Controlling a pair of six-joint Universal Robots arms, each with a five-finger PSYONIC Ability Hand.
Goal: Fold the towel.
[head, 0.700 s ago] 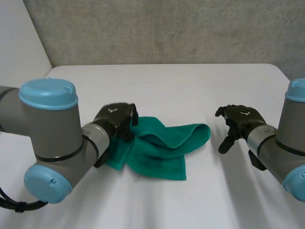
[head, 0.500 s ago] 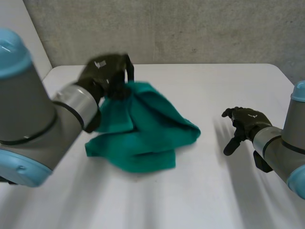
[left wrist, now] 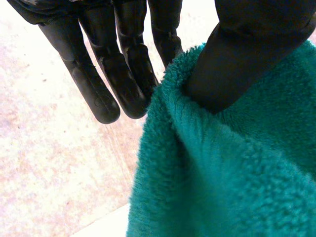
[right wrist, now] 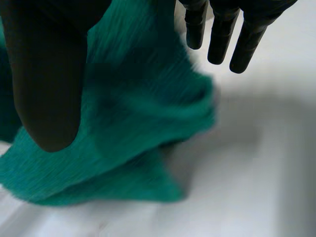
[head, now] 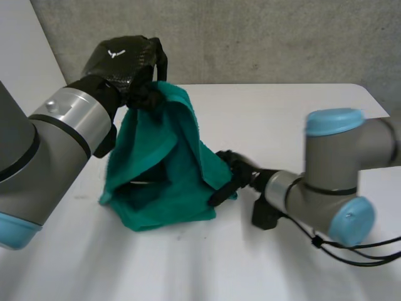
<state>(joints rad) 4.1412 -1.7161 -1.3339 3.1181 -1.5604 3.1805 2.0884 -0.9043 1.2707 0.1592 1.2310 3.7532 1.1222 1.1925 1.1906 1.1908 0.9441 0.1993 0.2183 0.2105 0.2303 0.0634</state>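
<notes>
My left hand [head: 122, 61] is raised above the table's left side and is shut on a corner of the green towel [head: 166, 160]. In the left wrist view the thumb [left wrist: 247, 54] pinches the towel's [left wrist: 222, 173] edge against the fingers [left wrist: 106, 89]. The towel hangs from that hand like a tent, with its lower part bunched on the white table [head: 301, 119]. My right hand [head: 230, 170] is open at the towel's lower right edge. In its wrist view, the thumb hovers over the towel [right wrist: 128, 123] and the straight fingers over bare table beyond its edge.
The table runs back to a grey wall [head: 250, 37], and its far edge lies just behind the raised towel. Bare tabletop lies in front of the towel and both behind and in front of my right arm [head: 332, 182].
My left hand has lifted the towel higher, pulling it up off the table. My right arm has swung in from the right, bringing its hand to the towel's lower right edge.
</notes>
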